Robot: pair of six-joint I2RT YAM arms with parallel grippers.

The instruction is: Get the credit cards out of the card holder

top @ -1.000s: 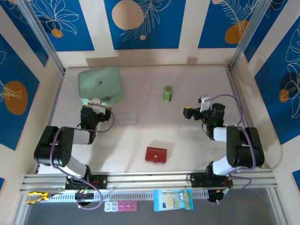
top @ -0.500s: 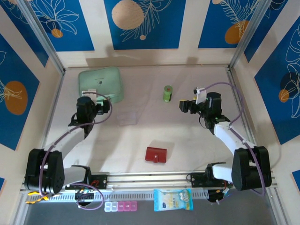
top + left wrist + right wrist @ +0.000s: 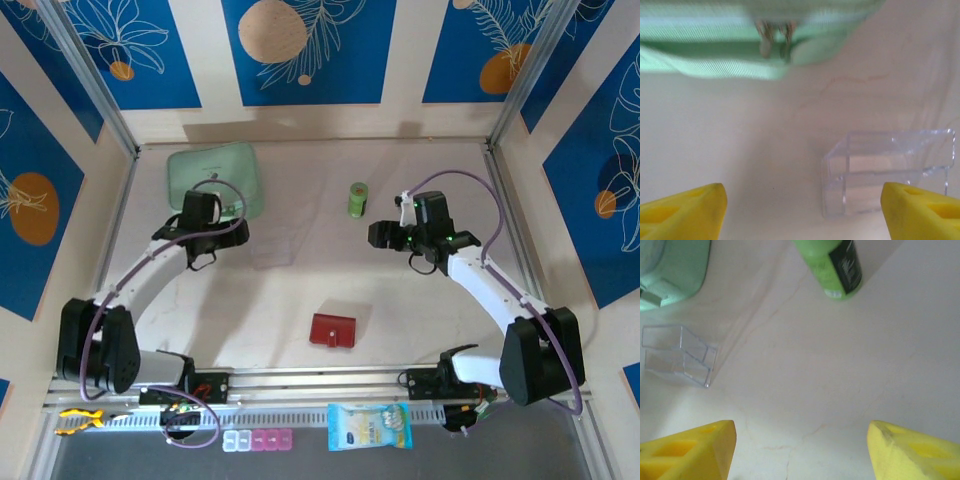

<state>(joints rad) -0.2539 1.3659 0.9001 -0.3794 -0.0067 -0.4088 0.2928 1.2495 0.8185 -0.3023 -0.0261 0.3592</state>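
Note:
The card holder [image 3: 332, 330], a small dark red wallet, lies closed near the table's front edge, midway between the two arms. The credit cards are hidden. My left gripper [image 3: 232, 222] hovers at the back left, far from the wallet. In the left wrist view the gripper [image 3: 802, 215] is open, with its yellow fingers [image 3: 682, 212] wide apart and a clear plastic stand partly between them, by the right finger. My right gripper [image 3: 378, 236] hangs at the right of the middle, also well behind the wallet. The right wrist view shows that gripper [image 3: 800, 450] open with nothing between its fingers [image 3: 915, 450].
A mint-green zip case [image 3: 215, 180] [image 3: 740, 55] [image 3: 670, 270] lies at the back left. A clear plastic stand [image 3: 270, 250] [image 3: 885, 170] [image 3: 677, 355] sits right of my left gripper. A green bottle [image 3: 358, 199] [image 3: 837, 267] stands behind the right gripper. Side walls enclose the table.
Both arms have unfolded and reached out. The left gripper has moved right along the green case; the right gripper has moved left toward the middle. The wallet has not moved.

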